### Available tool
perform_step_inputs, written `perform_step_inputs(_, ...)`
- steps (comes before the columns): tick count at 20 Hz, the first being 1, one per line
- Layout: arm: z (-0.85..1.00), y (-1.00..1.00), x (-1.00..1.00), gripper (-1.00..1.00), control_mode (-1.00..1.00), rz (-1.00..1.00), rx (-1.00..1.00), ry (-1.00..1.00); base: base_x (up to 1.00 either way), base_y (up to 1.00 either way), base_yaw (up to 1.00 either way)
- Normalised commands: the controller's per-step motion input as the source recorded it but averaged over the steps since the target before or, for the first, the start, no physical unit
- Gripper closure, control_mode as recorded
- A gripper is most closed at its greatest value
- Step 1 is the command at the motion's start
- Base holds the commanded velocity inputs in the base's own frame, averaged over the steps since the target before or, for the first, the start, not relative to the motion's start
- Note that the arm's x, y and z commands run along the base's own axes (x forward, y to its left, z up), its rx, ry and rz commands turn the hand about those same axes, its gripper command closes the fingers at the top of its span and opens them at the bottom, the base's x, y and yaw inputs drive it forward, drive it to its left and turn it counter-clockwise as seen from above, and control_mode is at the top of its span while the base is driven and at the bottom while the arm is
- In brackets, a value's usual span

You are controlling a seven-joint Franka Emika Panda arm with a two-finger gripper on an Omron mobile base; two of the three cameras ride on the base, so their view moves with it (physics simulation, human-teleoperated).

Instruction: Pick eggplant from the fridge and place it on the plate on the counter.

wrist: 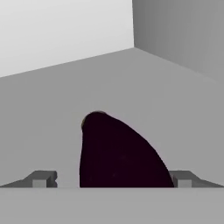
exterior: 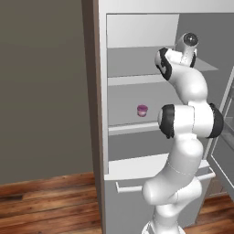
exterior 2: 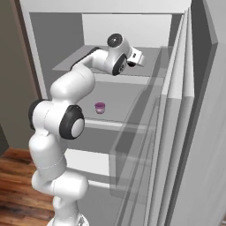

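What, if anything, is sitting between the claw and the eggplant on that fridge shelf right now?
Nothing visible. In the hand view the eggplant lies on the bare fridge shelf directly between the open claw's two fingertips, with no other item in front of it. The small pink cup sits on a lower shelf, out of the way.

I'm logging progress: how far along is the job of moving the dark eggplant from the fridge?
Done: the light grey fridge stands open and the arm has reached onto an upper shelf. In hand: the open gripper brackets the glossy dark purple eggplant, fingers on either side, not yet closed. Left: grasping, lifting out, and carrying it to the plate.
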Motion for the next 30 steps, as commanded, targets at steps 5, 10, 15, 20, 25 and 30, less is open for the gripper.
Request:
perform_step_inputs(5, -0.11, -0.02, 0.12, 1.00, -1.00, 0.00, 0.00, 0.00, 0.00, 0.00, 0.00)
perform_step_inputs(10, -0.24, -0.09, 0.01, 1.00, -1.00, 0.00, 0.00, 0.00, 0.00, 0.00, 0.00)
perform_step_inputs(15, -0.27, 0.07, -0.20, 1.00, -1.00, 0.00, 0.00, 0.00, 0.00, 0.00, 0.00)
perform_step_inputs(20, -0.08, 0.38, -0.62, 1.00, -1.00, 0.00, 0.00, -0.04, 0.00, 0.00, 0.00)
perform_step_inputs(25, 0.00, 0.36, -0.85, 1.00, -1.00, 0.00, 0.00, -0.04, 0.00, 0.00, 0.00)
perform_step_inputs(30, 0.14, 0.24, -1.00, 1.00, -1.00, -0.01, 0.01, -0.13, 0.00, 0.00, 0.00)
